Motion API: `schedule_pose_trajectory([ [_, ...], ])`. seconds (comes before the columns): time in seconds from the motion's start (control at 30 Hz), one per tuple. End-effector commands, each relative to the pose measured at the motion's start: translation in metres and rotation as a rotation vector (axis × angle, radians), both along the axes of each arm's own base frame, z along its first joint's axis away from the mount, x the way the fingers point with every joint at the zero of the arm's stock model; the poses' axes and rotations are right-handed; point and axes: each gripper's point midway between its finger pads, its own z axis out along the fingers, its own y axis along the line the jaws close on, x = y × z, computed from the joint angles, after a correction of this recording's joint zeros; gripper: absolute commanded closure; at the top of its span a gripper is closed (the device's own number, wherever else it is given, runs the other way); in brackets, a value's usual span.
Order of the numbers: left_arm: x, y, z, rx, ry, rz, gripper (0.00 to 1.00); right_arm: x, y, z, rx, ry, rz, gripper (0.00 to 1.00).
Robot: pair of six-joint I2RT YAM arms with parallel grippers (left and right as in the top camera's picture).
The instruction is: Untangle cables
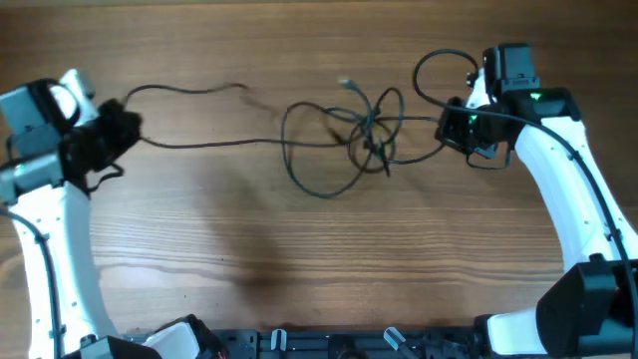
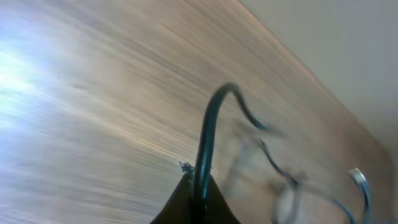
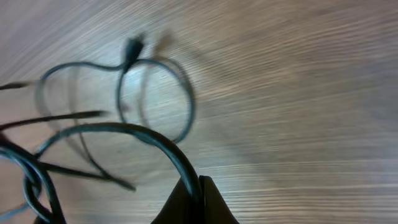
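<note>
Pinching cables (image 1: 359, 135) | left gripper (image 1: 125, 128) | right gripper (image 1: 451, 128) | tangle between them

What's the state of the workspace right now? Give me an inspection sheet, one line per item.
Surface: wooden table, no spills or marks seen.
Job's things: cables knotted right of centre; one strand runs left to the left arm, a loop lies by the right arm; a pale plug sticks out at the tangle's top in the overhead view.
Clutter: nothing seen.
Grippers: left gripper shut on a strand; right gripper shut on a strand.
Cables: arm wiring runs along the white right arm, apart from the tangle.
Surroundings: pale wall past the table edge; dark base hardware at the near edge.
</note>
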Motion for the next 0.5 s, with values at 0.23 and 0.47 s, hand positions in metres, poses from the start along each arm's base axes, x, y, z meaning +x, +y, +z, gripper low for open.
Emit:
schedule_pose_trajectory([
  [0.23, -0.005, 0.055, 0.0, 0.045, 0.013, 0.2, 0.96, 0.01, -0.059, 0.002, 0.017, -0.034, -0.096, 0.96],
  [0.47, 0.013, 0.035, 0.026, -0.022, -0.101, 0.11, 0.96, 0.015, -0.006, 0.006, 0.077, -0.068, 0.049, 0.96],
])
